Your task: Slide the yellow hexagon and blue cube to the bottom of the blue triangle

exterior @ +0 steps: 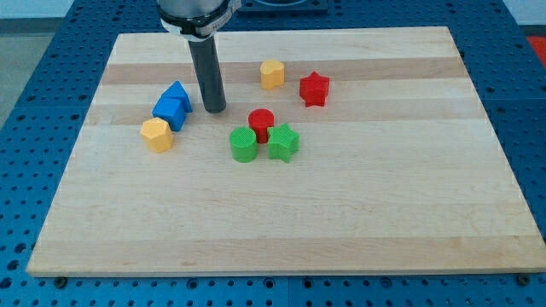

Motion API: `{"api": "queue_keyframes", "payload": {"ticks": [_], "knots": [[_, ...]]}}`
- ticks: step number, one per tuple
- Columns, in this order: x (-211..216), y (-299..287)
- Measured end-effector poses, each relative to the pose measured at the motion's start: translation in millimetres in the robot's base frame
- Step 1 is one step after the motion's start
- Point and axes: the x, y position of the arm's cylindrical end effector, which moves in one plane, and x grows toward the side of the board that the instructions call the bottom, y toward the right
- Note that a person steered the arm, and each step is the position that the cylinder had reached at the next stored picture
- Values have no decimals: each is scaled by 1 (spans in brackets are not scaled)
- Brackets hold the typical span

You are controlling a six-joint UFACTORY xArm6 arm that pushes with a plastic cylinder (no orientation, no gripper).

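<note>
While parked at my tip [215, 109], just right of blue triangle [177, 91] and blue cube [170, 111]; yellow hexagon [157, 135] touching below-left. Chain slanting upper-right to lower-left; open board [281, 230] below. No gripper.

No text, label, brand, number or sign can be read anywhere in the view.
</note>
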Motion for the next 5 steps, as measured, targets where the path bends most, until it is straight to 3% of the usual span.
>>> {"api": "queue_keyframes", "payload": {"ticks": [5], "knots": [[-7,-27]]}}
